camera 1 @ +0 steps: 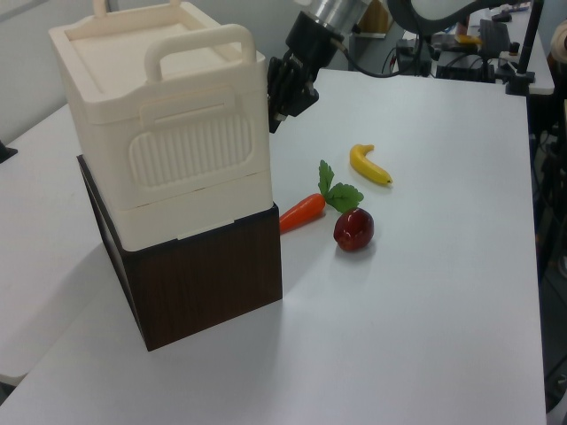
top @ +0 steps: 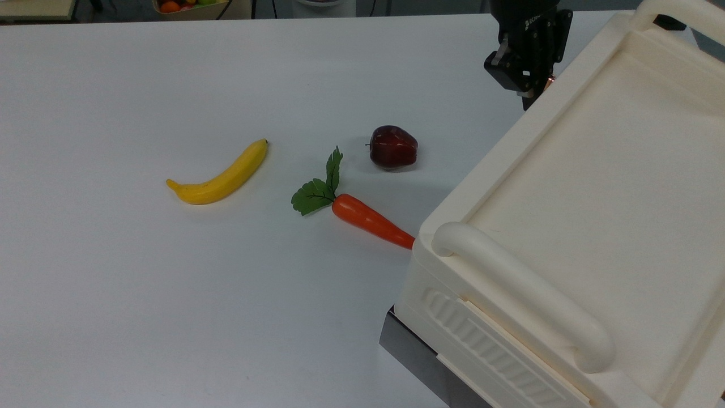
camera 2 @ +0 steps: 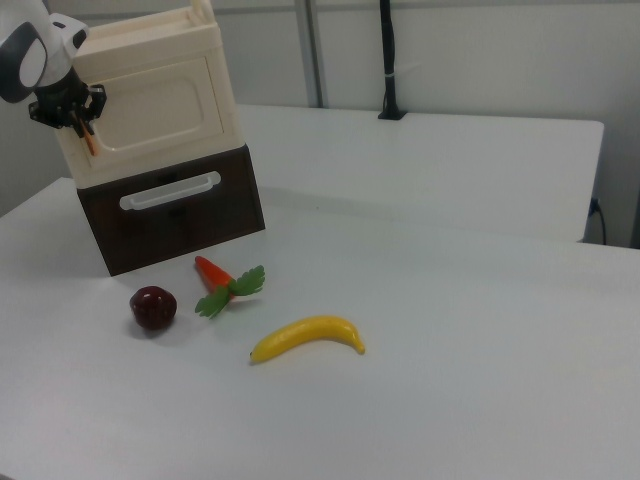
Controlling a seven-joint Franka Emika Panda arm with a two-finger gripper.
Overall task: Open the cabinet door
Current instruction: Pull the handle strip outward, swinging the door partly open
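— Where does the cabinet door [camera 2: 158,108] sit?

— In the upper left of the right view: a cream plastic panel with a recessed rectangular face, standing upright on the front of a cream cabinet [camera 1: 168,142] that rests on a dark wood-grain drawer unit [camera 2: 170,210]. Its long axis runs across the cabinet front, and a small copper-coloured bar handle [camera 2: 90,140] sits at the door's left edge in the right view, tilted slightly off vertical. The door lies flush with its frame — closed.

— And the arm?

— The black gripper [camera 2: 72,113] is at that handle edge. In the top view it hangs at the upper right of the frame [top: 529,85], tight against the cabinet's rim, with a copper glint showing beside its fingers; in the left view it presses against the cabinet's far corner [camera 1: 285,93]. Its fingers appear drawn close together about the handle.

— Any writing?

— White lettering on the gripper body in the top view, too partial to read.

— What else is on the worktop [top: 170,294]?

— A banana [top: 221,175], a carrot [top: 368,220] with green leaves, its tip touching the cabinet's base in the top view, and a dark red apple [top: 393,147] — all grouped near mid-frame.
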